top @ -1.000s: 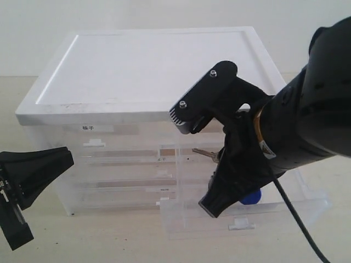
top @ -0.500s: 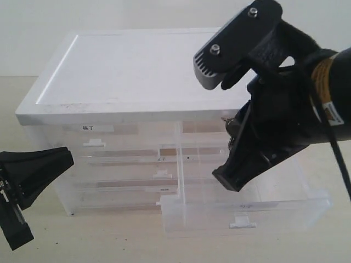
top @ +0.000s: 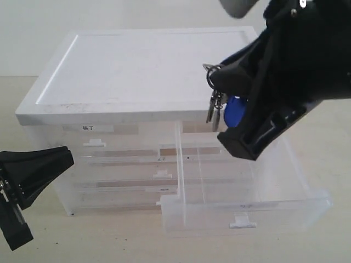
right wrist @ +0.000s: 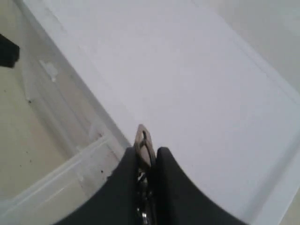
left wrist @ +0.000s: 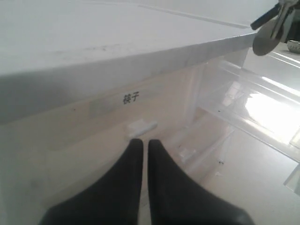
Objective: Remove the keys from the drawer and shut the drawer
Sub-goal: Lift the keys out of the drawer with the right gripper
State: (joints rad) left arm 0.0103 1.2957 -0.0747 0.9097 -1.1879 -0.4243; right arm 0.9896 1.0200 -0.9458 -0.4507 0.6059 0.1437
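Translucent plastic forms the drawer [top: 247,211], which stands pulled far out from the lower right of a white-topped cabinet [top: 148,66]. Its small white tab handle [top: 242,222] is on the front wall. The cabinet rests on a pale surface [top: 109,241].

The keys [top: 215,107] are out of the drawer. They hang in the air above its back part, level with the cabinet's top front edge, with the blue fob [top: 235,112] just beside the grey metal blades. The right tool [right wrist: 147,153] holds them from above. In the right wrist view its two dark fingers are pressed together on the metal ring [right wrist: 143,139], whose top pokes out between the tips. The rest of the bunch dangles freely below the pinch.

The left tool [left wrist: 141,143] is low at the left of the exterior view, well apart from the open drawer. Its fingers are pressed together with only a thin slit between them, and they grip nothing. In the left wrist view it points toward a closed upper drawer with a printed label [left wrist: 131,98] and a white tab [left wrist: 142,126], near but not touching it.
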